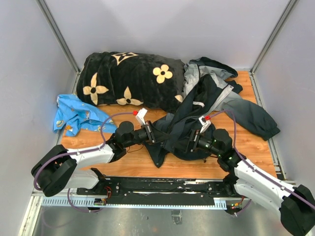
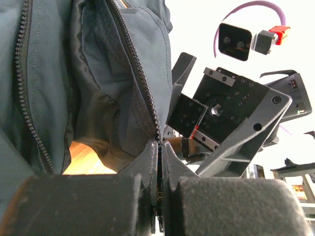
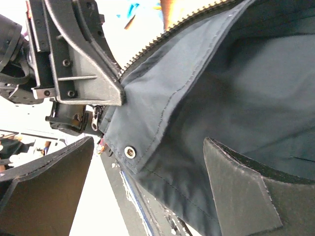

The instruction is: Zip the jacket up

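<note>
You are at the start of the zip. Your left claw (image 1: 153,133) is pinched shut on the bottom hem of the jacket (image 1: 206,103), right where the zipper begins. Your right claw (image 1: 188,142) stands wide just beside it, holding nothing, with the jacket's front edge between its pads (image 3: 241,196).

The zipper pull (image 3: 93,119) hangs just under the left claw. One row of zipper teeth (image 2: 140,83) climbs away from the pinch, and the other row stands well apart, so the front is open. I cannot tell whether the two sides are joined at the base.

Next, I think you need to bring the right claw in on that small pull, close on it, and draw it along the teeth while the left claw holds the hem taut. The tab is small and easy to miss.

The jacket lies on the counter (image 1: 251,147) against the flowered blanket (image 1: 133,73), on the blanket's right and near sides. Its long axis runs diagonally. The hood sits by the blanket's right end, and the hem points away from the blanket toward the arm bases.
</note>
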`<control>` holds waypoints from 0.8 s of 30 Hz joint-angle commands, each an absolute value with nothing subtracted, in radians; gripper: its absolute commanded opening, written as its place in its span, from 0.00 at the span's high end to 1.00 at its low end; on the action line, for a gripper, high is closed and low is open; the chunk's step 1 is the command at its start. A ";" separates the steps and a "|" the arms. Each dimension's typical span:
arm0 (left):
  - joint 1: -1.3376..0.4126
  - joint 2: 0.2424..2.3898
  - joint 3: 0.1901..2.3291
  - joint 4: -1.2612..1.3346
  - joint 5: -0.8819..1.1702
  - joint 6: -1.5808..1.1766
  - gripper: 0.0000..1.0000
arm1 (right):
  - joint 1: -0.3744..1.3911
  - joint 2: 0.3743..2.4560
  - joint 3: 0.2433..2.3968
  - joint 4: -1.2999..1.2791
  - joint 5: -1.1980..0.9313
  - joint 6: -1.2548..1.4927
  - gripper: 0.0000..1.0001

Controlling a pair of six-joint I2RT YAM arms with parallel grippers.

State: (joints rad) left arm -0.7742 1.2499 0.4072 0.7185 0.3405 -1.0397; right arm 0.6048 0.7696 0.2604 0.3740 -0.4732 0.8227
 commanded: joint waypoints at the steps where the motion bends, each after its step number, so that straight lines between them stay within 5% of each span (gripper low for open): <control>1: -0.786 1.230 0.381 0.856 0.327 -1.092 1.00 | 0.682 0.793 0.231 0.570 -0.393 0.887 0.06; 15: -0.807 1.276 0.359 0.959 0.314 -1.152 1.00 | 0.742 0.920 0.195 0.770 -0.372 0.921 0.21; 24: -0.821 1.296 0.338 1.005 0.282 -1.181 1.00 | 0.744 0.904 0.185 0.802 -0.380 0.907 0.39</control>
